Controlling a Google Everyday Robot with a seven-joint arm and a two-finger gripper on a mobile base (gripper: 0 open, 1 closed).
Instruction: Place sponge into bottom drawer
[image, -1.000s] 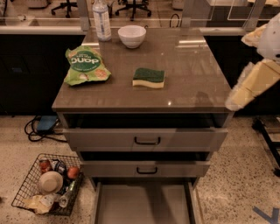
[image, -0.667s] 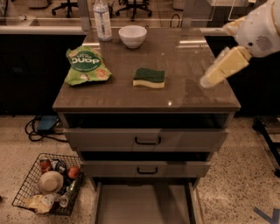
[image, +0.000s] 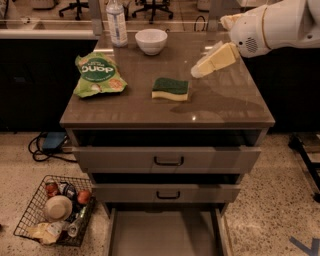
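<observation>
The sponge (image: 171, 89), dark green on top with pale yellow foam below, lies flat near the middle of the brown counter top (image: 225, 107). My gripper (image: 201, 70), pale yellow on a white arm, reaches in from the upper right. It hovers above the counter just right of and behind the sponge, not touching it. The bottom drawer (image: 165, 234) is pulled out at the foot of the cabinet, and its grey floor is bare.
A green snack bag (image: 97, 75) lies on the counter's left. A white bowl (image: 151, 40) and a clear bottle (image: 116, 22) stand at the back. Two upper drawers (image: 169, 160) are slightly open. A wire basket (image: 57, 210) of items sits on the floor at the left.
My arm has swung left from beyond the counter's right edge to over the counter, and the gripper is now close to the sponge. The sponge has not moved.
</observation>
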